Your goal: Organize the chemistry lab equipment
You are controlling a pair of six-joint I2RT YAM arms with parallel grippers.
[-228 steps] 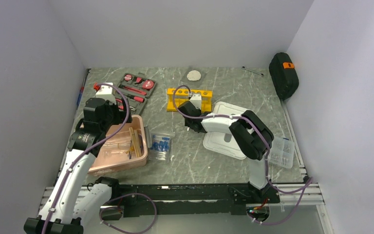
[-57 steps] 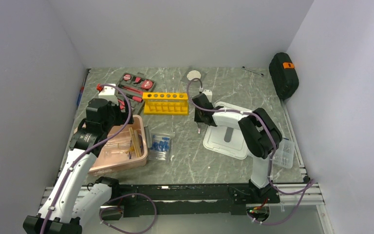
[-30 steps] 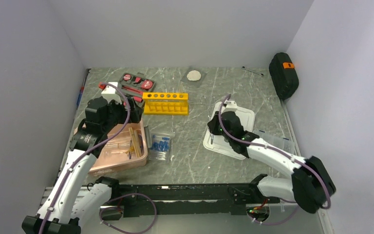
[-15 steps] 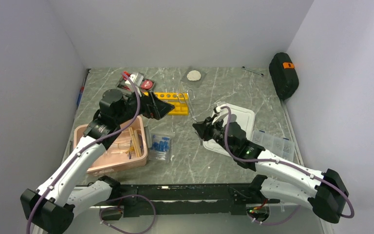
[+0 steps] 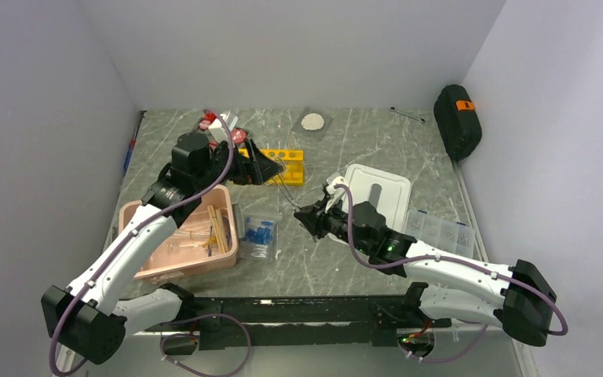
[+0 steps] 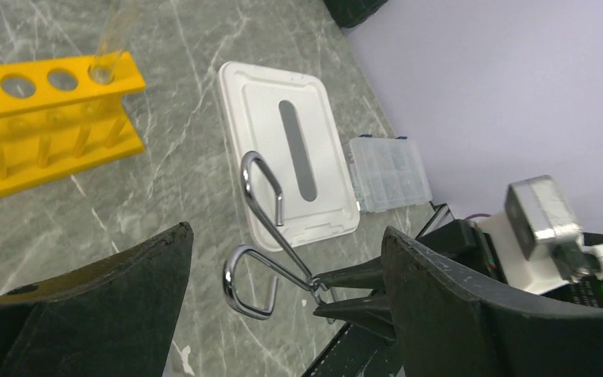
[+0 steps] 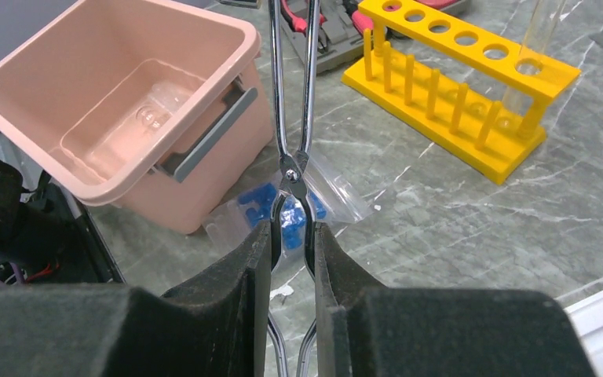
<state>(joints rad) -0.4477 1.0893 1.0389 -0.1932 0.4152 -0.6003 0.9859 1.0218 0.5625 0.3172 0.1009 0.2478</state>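
At the left edge of the surface, the pink bin [image 5: 174, 206] holds the tan wooden clamps [image 5: 219, 228]. The bag of blue-capped tubes [image 5: 260, 235] lies just beside its right wall.

The left gripper [image 5: 267, 167] hangs near the yellow rack [image 5: 292, 162] toward the back of the surface. Its jaws are spread wide, grasping nothing, and they face the metal tongs [image 7: 292, 165].

The tongs are off the surface, in the air near its middle, between the two arms. The right gripper [image 7: 292, 228] is clenched on them just past the pivot, on the working end. The two long shafts and their finger loops therefore reach out toward the left jaws.

The tongs look like thin chromed steel, so probably light, stiff and slick against the pads. The scissor pivot likely swings freely, and a pinch on one shaft alone would let the other flop. The safer hold looks to be across both shafts together, between pivot and loops, squeezing them shut.

A glass tube [image 7: 535, 39] stands in the rack's end hole. It is fragile and close to the left arm's path.
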